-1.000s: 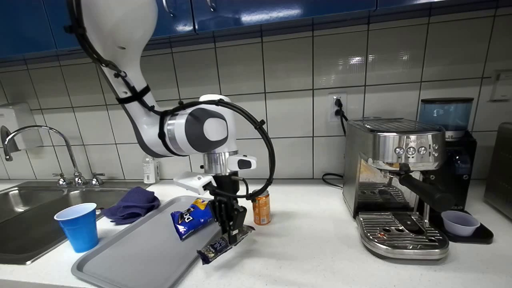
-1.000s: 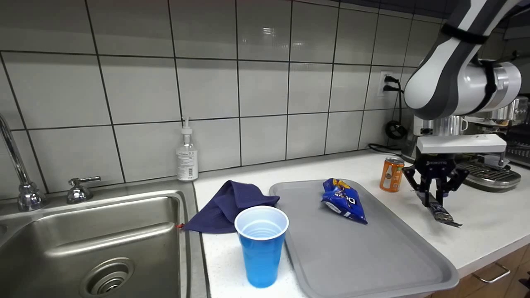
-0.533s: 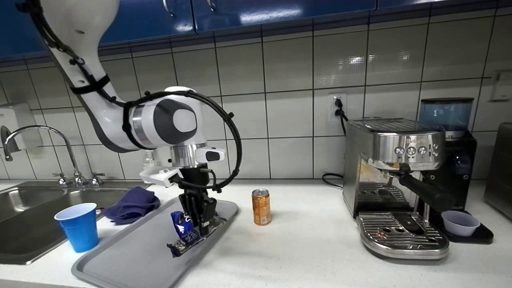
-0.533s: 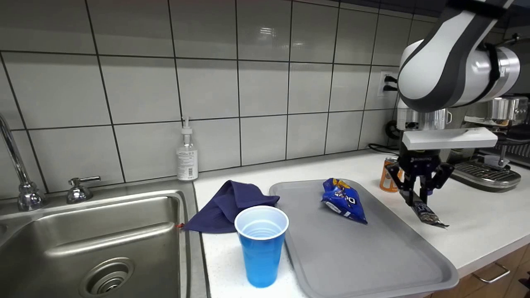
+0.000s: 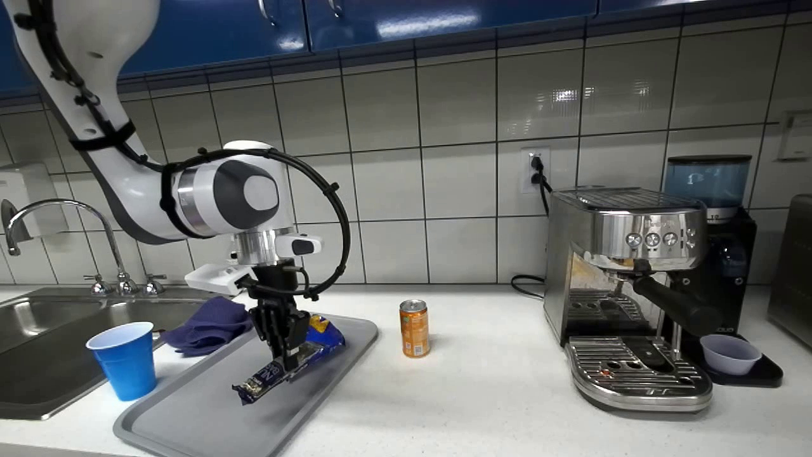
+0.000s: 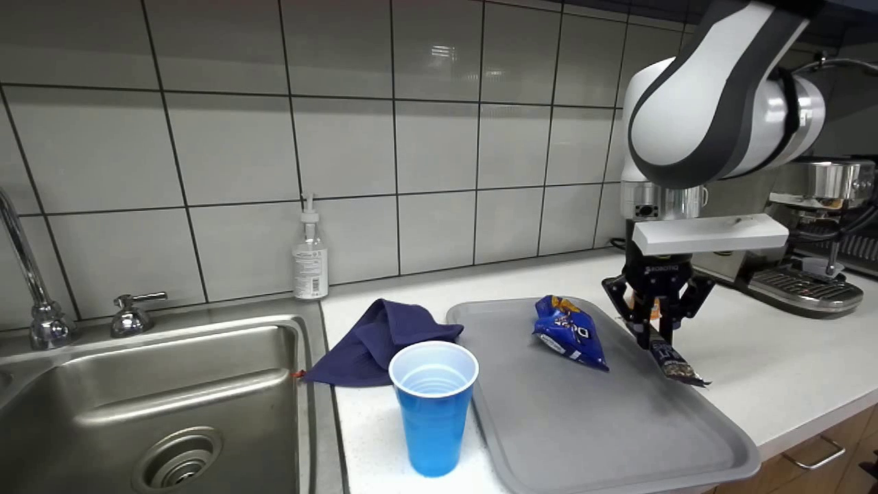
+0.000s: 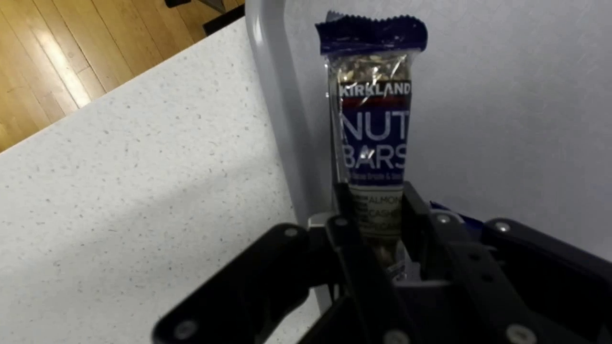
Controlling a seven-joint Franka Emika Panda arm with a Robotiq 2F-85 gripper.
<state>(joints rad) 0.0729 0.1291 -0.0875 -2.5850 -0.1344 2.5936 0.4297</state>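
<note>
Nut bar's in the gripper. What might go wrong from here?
The gripper holds the nut bar near the rim of the tray, so releasing here might leave it straddling that edge. The blue bag lies close by on the tray; a sideways move could knock it. The fingers pinch only the nut bar's sides, so it might pivot or slip.

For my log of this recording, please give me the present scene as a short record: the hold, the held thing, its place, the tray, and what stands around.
hold: gripper points down, closed on the nut bar
label: "KIRKLAND NUT BARS"
place: over the gray tray, near one rim; contact cannot be told
on tray: blue snack bag
tray side toward sink: blue cup, upright; purple cloth
tray side toward coffee machine: orange can, upright
</note>
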